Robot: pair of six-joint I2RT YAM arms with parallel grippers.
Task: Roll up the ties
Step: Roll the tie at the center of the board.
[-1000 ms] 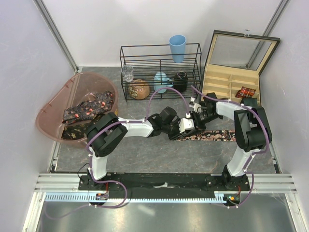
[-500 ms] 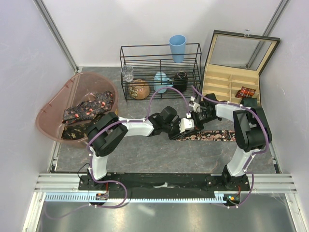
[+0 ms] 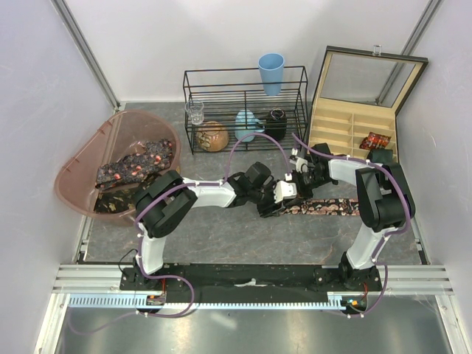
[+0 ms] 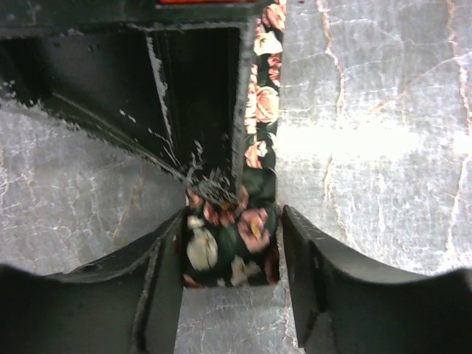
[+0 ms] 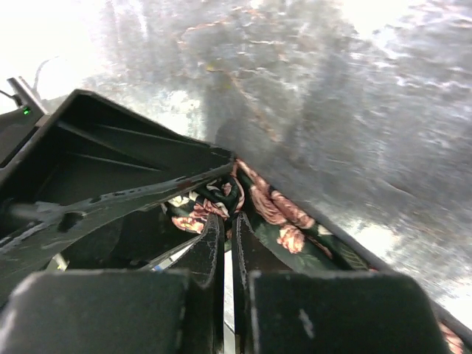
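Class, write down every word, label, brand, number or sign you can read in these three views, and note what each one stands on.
None: no readable text shows in any view.
The tie bears only a floral pattern, no lettering.
The blue cup, wire rack, wooden box and pink tub show no labels or marks.

Necktie, 3 o'clock: matt floral-printed cloth. Tabletop: grey marbled surface with a slight sheen. Tub, 9 o'clock: translucent pink plastic. Rack, 12 o'clock: thin black metal wire. Compartment box, 2 o'clock: pale wood.
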